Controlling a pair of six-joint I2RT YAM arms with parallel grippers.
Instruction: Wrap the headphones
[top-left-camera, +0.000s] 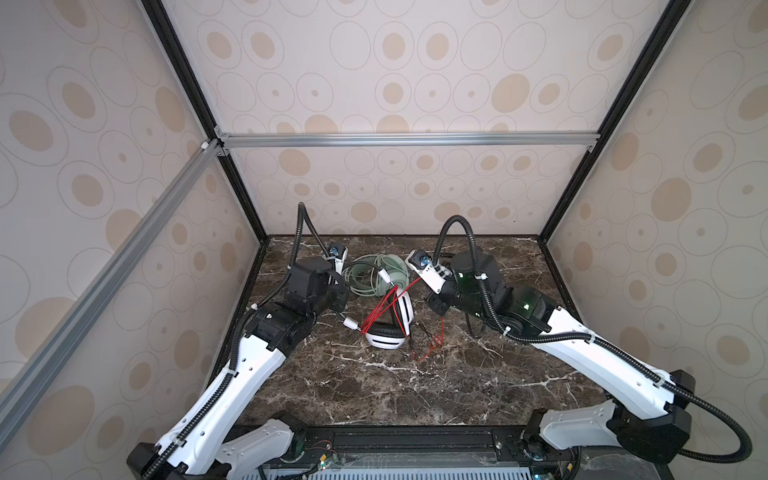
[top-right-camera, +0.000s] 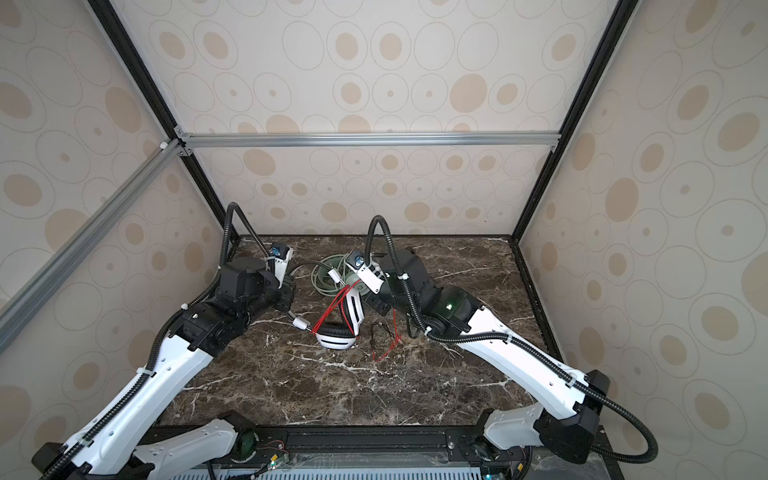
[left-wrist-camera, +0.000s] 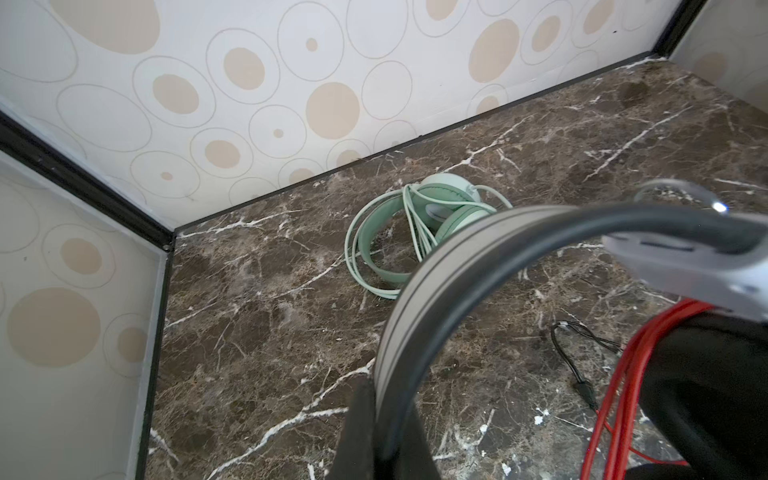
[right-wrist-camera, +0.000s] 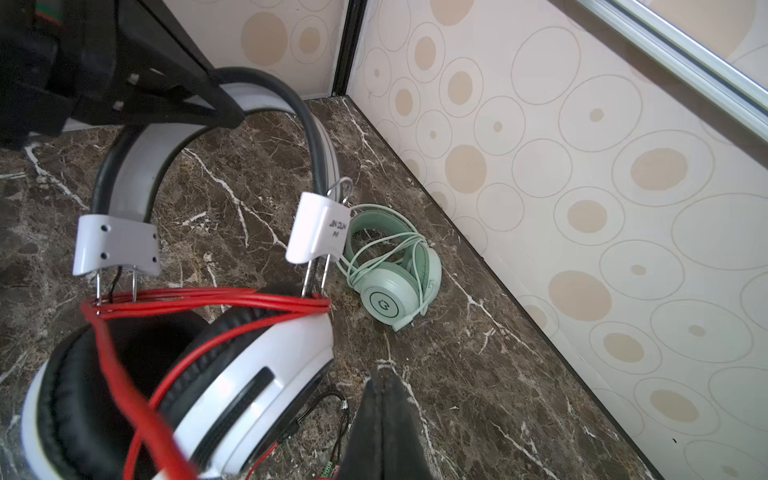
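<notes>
The white-and-black headphones (top-left-camera: 386, 337) are in the middle of the marble table, with their thin red cable (right-wrist-camera: 216, 301) looped several times round the slider rods above the ear cups. My left gripper (left-wrist-camera: 386, 399) is shut on their grey headband (left-wrist-camera: 419, 291), also seen in the right wrist view (right-wrist-camera: 266, 95). My right gripper (right-wrist-camera: 382, 376) is just right of the cups, above the table, shut on the red cable. A loose end of the red cable (top-left-camera: 432, 347) lies below it. The mint-green headphones (top-left-camera: 374, 272) lie behind, with their pale cable wound round them (right-wrist-camera: 390, 291).
A thin black lead with plugs (left-wrist-camera: 579, 365) lies on the table (top-left-camera: 374, 395) beside the red cable's loose end. Patterned walls close in the back and both sides. The mint-green pair (top-right-camera: 332, 274) is close to the back wall.
</notes>
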